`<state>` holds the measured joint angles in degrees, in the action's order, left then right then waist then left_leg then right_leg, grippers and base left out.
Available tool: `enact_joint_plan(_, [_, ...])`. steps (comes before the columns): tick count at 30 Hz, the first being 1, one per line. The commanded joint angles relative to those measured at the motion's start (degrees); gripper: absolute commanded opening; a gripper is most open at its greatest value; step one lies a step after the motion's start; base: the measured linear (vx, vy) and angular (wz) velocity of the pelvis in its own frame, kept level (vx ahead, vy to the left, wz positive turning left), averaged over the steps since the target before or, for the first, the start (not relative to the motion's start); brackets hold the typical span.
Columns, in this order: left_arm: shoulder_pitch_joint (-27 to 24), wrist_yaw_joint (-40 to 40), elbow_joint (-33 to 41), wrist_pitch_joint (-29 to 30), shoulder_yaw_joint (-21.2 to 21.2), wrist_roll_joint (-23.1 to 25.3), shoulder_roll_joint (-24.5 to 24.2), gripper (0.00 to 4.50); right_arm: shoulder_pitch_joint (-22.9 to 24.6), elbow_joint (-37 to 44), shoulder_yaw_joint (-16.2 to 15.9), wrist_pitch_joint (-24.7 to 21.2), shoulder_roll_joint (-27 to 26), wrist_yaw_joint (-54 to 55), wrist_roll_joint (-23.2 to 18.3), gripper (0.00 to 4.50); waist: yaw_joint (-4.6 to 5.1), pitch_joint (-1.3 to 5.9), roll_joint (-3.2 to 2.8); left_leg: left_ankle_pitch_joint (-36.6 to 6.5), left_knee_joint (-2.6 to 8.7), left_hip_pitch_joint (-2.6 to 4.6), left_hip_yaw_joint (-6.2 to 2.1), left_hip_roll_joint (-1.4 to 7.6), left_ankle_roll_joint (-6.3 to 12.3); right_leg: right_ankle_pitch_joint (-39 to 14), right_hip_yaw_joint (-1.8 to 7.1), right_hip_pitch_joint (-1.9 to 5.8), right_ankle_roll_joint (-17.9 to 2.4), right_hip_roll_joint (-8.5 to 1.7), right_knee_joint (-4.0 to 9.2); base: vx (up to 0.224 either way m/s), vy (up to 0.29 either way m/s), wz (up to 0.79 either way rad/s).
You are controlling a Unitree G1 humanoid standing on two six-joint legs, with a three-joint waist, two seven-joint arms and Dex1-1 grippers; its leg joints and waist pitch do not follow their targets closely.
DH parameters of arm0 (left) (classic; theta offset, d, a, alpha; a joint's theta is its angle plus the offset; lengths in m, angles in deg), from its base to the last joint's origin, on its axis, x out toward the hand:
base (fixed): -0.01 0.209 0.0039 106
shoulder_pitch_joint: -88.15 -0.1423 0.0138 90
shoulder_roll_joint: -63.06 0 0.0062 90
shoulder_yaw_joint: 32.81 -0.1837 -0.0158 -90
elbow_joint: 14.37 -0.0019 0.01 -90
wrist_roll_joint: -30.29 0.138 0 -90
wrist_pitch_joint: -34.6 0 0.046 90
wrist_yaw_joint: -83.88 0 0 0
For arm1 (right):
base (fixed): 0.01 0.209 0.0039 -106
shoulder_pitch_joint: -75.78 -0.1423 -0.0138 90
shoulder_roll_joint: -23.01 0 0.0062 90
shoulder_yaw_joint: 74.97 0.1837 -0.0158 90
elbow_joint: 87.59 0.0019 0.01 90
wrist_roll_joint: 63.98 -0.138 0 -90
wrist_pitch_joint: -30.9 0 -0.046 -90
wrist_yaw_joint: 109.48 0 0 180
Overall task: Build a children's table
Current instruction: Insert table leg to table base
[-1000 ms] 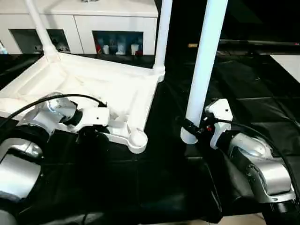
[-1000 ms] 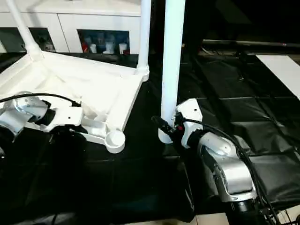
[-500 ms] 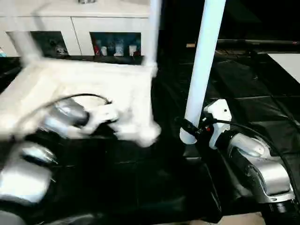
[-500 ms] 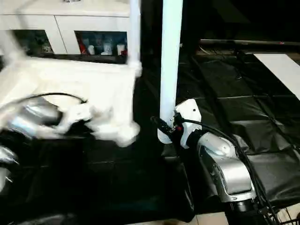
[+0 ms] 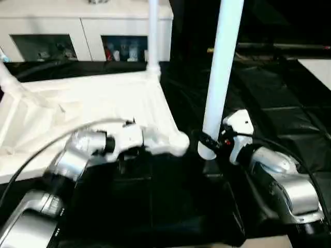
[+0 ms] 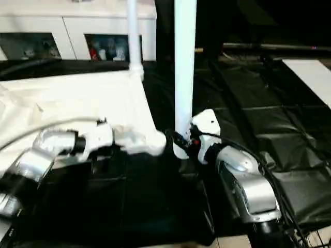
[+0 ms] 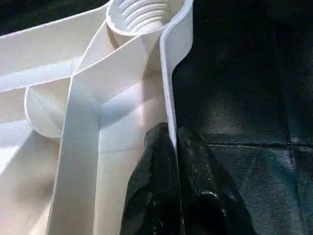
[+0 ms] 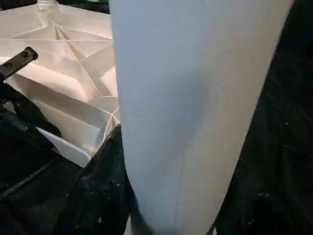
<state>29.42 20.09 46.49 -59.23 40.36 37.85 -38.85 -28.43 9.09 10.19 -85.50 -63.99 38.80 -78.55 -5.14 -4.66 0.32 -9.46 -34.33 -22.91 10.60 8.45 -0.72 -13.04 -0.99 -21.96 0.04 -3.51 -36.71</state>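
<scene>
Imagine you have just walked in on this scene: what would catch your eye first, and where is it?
The tall round white plastic leg stands upright right of centre, its lower end gripped by the right gripper. Left of it lies the large white plastic table top, ribbed underside up, with the left gripper pinching its rim near the empty corner socket. One fitted leg rises from its far corner.

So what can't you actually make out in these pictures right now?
- Free leg: top cut off by the head views' upper edge.
- Tabletop: its left part runs past the edge; left hand covers some rim.
- Cabinet contents: too small to identify.
</scene>
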Motion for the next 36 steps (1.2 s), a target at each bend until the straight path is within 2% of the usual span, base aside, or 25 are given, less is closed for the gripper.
enact_joint_plan(1, [-2.08, 0.71, 3.03, 2.52, -1.48, -1.03, 1.24, 0.01, -1.95, 0.98, 1.88, -1.17, -0.26, -0.09, -2.15, 1.86, 0.35, 3.16, 0.67, -15.69, 4.95, 2.21, -2.05, 4.93, -0.37, -12.44, 2.5, 0.77, -11.66, -5.51, 5.22, 0.0, 0.0, 0.0])
enact_joint_plan(2, [-2.34, 0.77, 3.73, 3.14, -1.19, -1.72, 1.46, 0.01, -2.17, 0.84, 2.07, -1.29, -0.33, -0.19, -2.34, 1.86, 0.35, 3.14, 0.49, -15.12, 4.98, 2.07, -2.14, 4.92, -0.26, -12.27, 2.47, 0.76, -11.63, -5.46, 5.13, 0.0, 0.0, 0.0])
enact_joint_plan(6, [-3.68, -0.6, 6.84, 6.76, -0.06, -4.66, 2.48, 0.0, -3.7, 0.09, 3.05, -3.0, -0.99, -1.24, -4.83, 1.86, 0.35, 3.21, 0.44, -13.4, 4.92, 2.17, -1.89, 4.82, 0.26, -9.51, 2.46, 0.7, -11.59, -5.28, 5.0, 0.0, 0.0, 0.0])
enact_joint_plan(7, [-3.87, -0.68, 7.14, 7.12, -0.01, -4.73, 2.61, 0.0, -4.1, -0.1, 3.1, -3.38, -1.1, -1.63, -5.35, 1.86, 0.45, 3.22, 0.5, -12.3, 4.91, 1.96, -1.86, 4.8, 0.73, -7.99, 2.42, 0.89, -11.72, -5.26, 4.91, 0.0, 0.0, 0.0])
enact_joint_plan(9, [-4.28, -1.51, 7.57, 8.19, -0.11, -5.0, 2.82, 0.0, -5.45, -0.91, 3.25, -4.55, -1.6, -2.86, -6.99, 1.86, 0.49, 3.06, 0.33, -11.57, 4.89, 1.98, -1.78, 4.75, 1.2, -6.92, 2.44, 0.76, -11.76, -5.2, 4.91, 0.0, 0.0, 0.0])
enact_joint_plan(11, [-4.39, -1.72, 7.59, 8.15, -0.38, -4.69, 2.8, 0.0, -6.31, -1.61, 3.09, -4.94, -1.68, -3.46, -7.3, 1.86, 0.52, 3.11, 0.41, -10.72, 4.79, 2.14, -1.57, 4.74, 1.87, -5.25, 2.39, 0.73, -12.18, -5.07, 4.88, 0.0, 0.0, 0.0])
enact_joint_plan(12, [-4.6, -1.85, 8.14, 9.12, -1.08, -4.06, 2.61, 0.0, -8.21, -3.77, 2.25, -5.68, -1.54, -5.38, -7.79, 1.86, 0.6, 2.98, 0.36, -10.4, 4.81, 2.12, -1.52, 4.73, 2.14, -4.87, 2.38, 0.74, -12.4, -5.09, 4.86, 0.0, 0.0, 0.0])
enact_joint_plan(17, [-4.4, -1.31, 9.34, 11.48, -2.36, -2.76, 2.73, 0.0, -11.89, -8.39, -0.46, -7.01, -0.46, -9.66, -7.44, 1.86, 0.7, 2.52, 0.48, -11.37, 5.04, 2.24, -1.39, 4.9, 1.79, -7.18, 2.4, 0.61, -12.33, -5.16, 5.2, 0.0, 0.0, 0.0])
enact_joint_plan(18, [-4.32, -1.39, 9.59, 11.79, -2.44, -2.8, 2.82, 0.0, -12.48, -9.14, -0.7, -7.15, -0.41, -10.25, -7.46, 1.86, 0.68, 2.59, 0.41, -11.23, 5.04, 2.23, -1.4, 4.91, 1.73, -7.02, 2.41, 0.69, -12.29, -5.19, 5.15, 0.0, 0.0, 0.0])
enact_joint_plan(19, [-4.21, -1.87, 10.2, 12.04, -2.71, -2.71, 2.86, 0.0, -13.38, -10.3, -0.74, -7.38, -0.46, -10.97, -7.66, 1.86, 0.75, 2.53, 0.71, -11.2, 5.08, 2.24, -1.35, 4.93, 1.81, -7.06, 2.4, 0.63, -12.29, -5.18, 5.19, 0.0, 0.0, 0.0])
enact_joint_plan(20, [-4.2, -1.9, 10.24, 12.05, -2.72, -2.71, 2.86, 0.0, -13.43, -10.36, -0.74, -7.39, -0.46, -11.01, -7.67, 1.86, 0.73, 2.52, 0.59, -11.13, 5.09, 2.22, -1.37, 4.94, 1.74, -7.32, 2.38, 0.66, -12.43, -5.27, 5.2, 0.0, 0.0, 0.0])
enact_joint_plan(21, [-4.12, -1.92, 10.75, 12.2, -2.73, -2.43, 2.88, 0.0, -14.62, -11.88, -0.77, -7.85, -0.61, -11.45, -7.85, 1.86, 0.74, 2.48, 0.81, -11.08, 5.06, 2.29, -1.27, 4.97, 1.79, -7.32, 2.4, 0.59, -12.38, -5.29, 5.22, 0.0, 0.0, 0.0])
enact_joint_plan(22, [-4.12, -1.92, 10.75, 12.2, -2.73, -2.43, 2.88, 0.0, -14.62, -11.88, -0.77, -7.85, -0.61, -11.45, -7.85, 1.86, 0.68, 2.45, 0.7, -10.71, 5.14, 2.29, -1.28, 5.02, 1.76, -7.22, 2.37, 0.58, -12.32, -5.28, 5.23, 0.0, 0.0, 0.0])
enact_joint_plan(24, [-3.94, -2.34, 11.34, 11.57, -2.85, -2.03, 2.46, 0.0, -15.85, -14.03, -1.84, -7.78, -0.43, -12.82, -7.31, 1.86, 0.76, 2.43, 0.96, -10.44, 5.19, 2.25, -1.26, 5.03, 1.92, -6.93, 2.31, 0.63, -12.29, -5.29, 5.16, 0.0, 0.0, 0.0])
enact_joint_plan(27, [-3.98, -2.7, 12.09, 11.48, -3.01, -1.74, 1.97, 0.0, -16.71, -16.32, -1.88, -6.74, -1.05, -13.27, -6.85, 1.86, 0.7, 2.27, 0.95, -11.61, 5.36, 2.38, -1.17, 5.13, 1.22, -8.53, 2.39, 0.46, -12.08, -5.38, 5.4, 0.0, 0.0, 0.0])
enact_joint_plan(31, [-4.17, -2.89, 13.38, 11.57, -3.36, -1.91, 1.45, 0.0, -18.08, -19.78, -1.42, -6.4, -2.24, -14.06, -7.61, 1.86, 0.8, 2.31, 1.18, -11.5, 5.41, 2.34, -1.1, 5.12, 1.0, -7.91, 2.37, 0.52, -12.53, -5.49, 5.33, 0.0, 0.0, 0.0])
enact_joint_plan(36, [-4.43, -3.17, 14.2, 12.12, -3.1, -1.83, 1.2, 0.0, -18.29, -22.12, -1.95, -5.25, -2.43, -14.98, -6.92, 1.86, 0.69, 2.47, 1.19, -8.04, 5.26, 2.43, -0.79, 5.12, 2.07, -2.49, 2.21, 0.66, -13.15, -5.3, 4.83, 0.0, 0.0, 0.0])
